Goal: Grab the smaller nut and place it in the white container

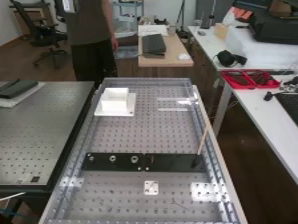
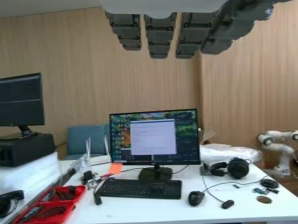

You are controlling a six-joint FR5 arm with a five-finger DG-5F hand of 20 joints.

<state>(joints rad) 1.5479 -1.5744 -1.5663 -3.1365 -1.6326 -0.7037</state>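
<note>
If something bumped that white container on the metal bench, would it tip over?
Probably not easily: the white container stands on a flat white plate wider than itself. Its straight edges suggest it's stiff rather than floppy.

High view down bench, wrist view facing desk

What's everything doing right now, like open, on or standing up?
Hand: open, fingers straight
White container: upright
Smaller nut: on the black bar, not in the container
Larger nut: on the bar
Bearing: on the bar
Computer screen: lit
Red tray: open, things inside
</note>
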